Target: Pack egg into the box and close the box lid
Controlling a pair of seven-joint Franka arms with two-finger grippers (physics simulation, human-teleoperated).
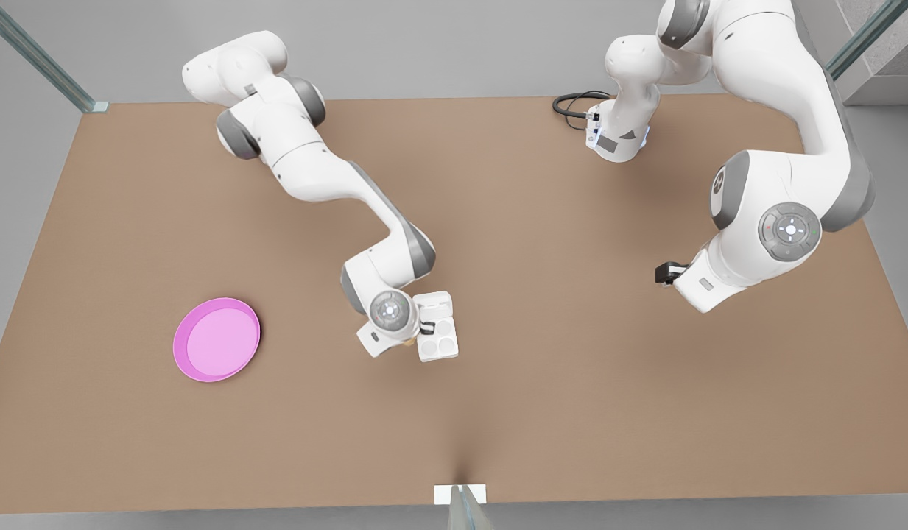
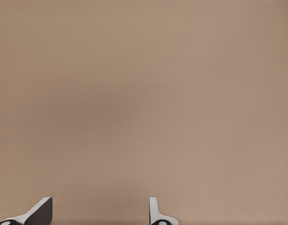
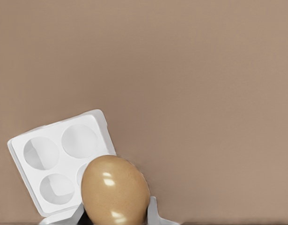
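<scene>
Held close under the right wrist camera, the egg (image 3: pixel 115 190) sits upright between the fingers of the right gripper (image 3: pixel 116 213), which is closed on it. Just beside and below lies the box (image 3: pixel 59 161), its cups bare; in the front view the box lid (image 1: pixel 433 302) lies flat, hinged open on the far end. Judged from here, the egg needs a short shift sideways over a cup. Well apart, the left gripper (image 2: pixel 100 213) waits spread over the bare counter (image 2: pixel 144 93).

A simulated robot test cell, a bare lab setup: two white arms mounted on a plain brown tabletop (image 1: pixel 542 221), grey floor around it, glass-edged frame posts (image 1: pixel 41 59) at the corners, a black cable (image 1: pixel 571 103) looped by one base.
</scene>
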